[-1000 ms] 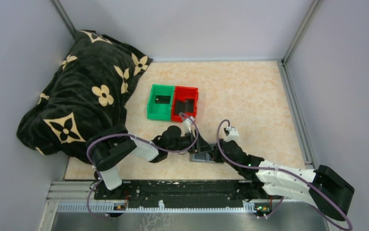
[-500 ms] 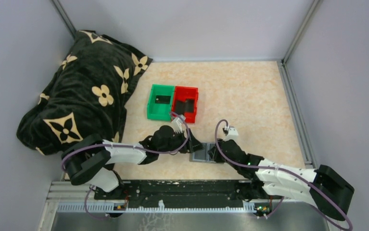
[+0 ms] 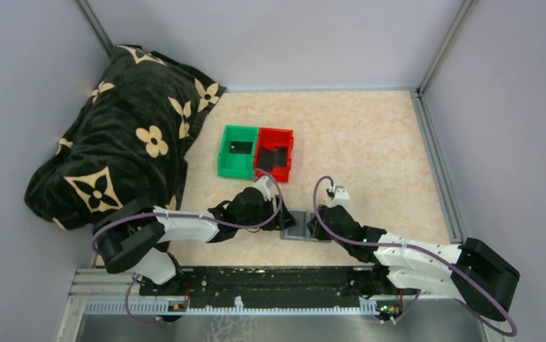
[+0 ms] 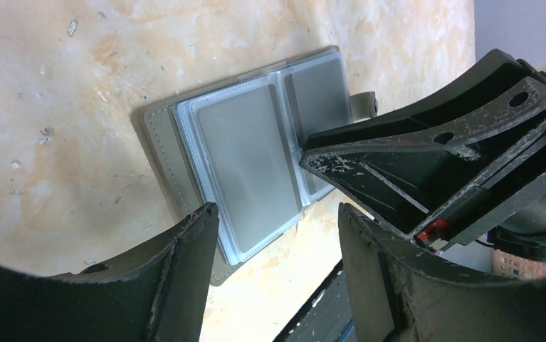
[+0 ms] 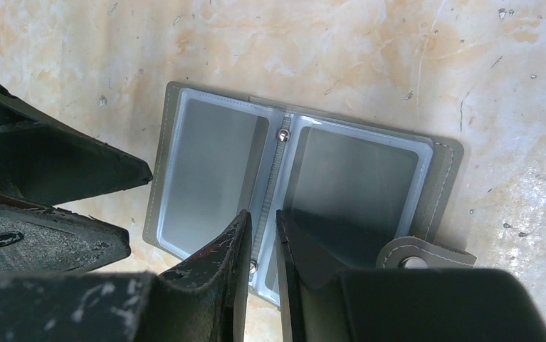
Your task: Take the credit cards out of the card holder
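Note:
The grey card holder (image 3: 304, 226) lies spread open and flat on the table, with two clear-sleeved panels and a snap tab (image 5: 416, 256). My left gripper (image 4: 277, 210) is open, hovering at the near corner of the holder's left panel (image 4: 245, 167). My right gripper (image 5: 263, 212) stands open by a narrow gap right over the holder's centre spine (image 5: 279, 153), with nothing between its fingers. A dark credit card (image 3: 240, 147) lies in the green bin and another (image 3: 275, 155) in the red bin. I cannot tell whether the sleeves hold cards.
The green bin (image 3: 226, 153) and the red bin (image 3: 289, 146) stand side by side behind the holder. A black flowered blanket (image 3: 120, 135) is heaped at the left. Grey walls enclose the table. Both arms crowd the holder near the front edge.
My right gripper has parted its fingers slightly over the spine. The left arm has dropped low and settled at the holder's left side, its fingers a bit wider.

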Motion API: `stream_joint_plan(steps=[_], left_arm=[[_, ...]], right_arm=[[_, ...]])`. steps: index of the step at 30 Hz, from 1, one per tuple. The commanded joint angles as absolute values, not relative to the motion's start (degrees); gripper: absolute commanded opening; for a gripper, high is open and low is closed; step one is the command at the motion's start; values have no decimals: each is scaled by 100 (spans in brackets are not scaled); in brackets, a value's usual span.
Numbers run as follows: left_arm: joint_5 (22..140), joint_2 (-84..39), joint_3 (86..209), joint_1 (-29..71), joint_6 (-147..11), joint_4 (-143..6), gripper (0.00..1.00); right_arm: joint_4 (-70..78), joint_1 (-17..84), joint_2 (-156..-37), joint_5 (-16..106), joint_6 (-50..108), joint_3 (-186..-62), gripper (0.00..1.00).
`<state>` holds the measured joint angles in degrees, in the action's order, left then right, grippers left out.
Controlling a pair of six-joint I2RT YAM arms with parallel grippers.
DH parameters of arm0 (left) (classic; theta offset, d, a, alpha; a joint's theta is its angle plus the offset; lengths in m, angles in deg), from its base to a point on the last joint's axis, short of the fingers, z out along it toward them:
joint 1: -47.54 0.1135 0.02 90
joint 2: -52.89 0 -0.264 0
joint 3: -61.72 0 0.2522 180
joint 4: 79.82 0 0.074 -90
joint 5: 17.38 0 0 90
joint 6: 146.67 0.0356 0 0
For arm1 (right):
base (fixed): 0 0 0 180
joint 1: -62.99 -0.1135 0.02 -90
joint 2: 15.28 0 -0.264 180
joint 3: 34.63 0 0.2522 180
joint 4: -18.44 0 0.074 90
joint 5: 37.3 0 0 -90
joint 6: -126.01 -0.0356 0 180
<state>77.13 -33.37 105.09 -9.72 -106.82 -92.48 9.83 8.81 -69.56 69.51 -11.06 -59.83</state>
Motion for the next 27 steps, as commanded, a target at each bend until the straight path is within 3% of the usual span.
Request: stream_joint_plan(steps=[1,27], left_arm=[[7658,-3440,10719,-1008,-10544,-9161,68],[7859,-3636,10745,-1021,-10548,-9316,68]], right_arm=[[1389,841,-7079,6959,-1061,-6199,20],[1755,845,-7338,6850,-1213,-5991,19]])
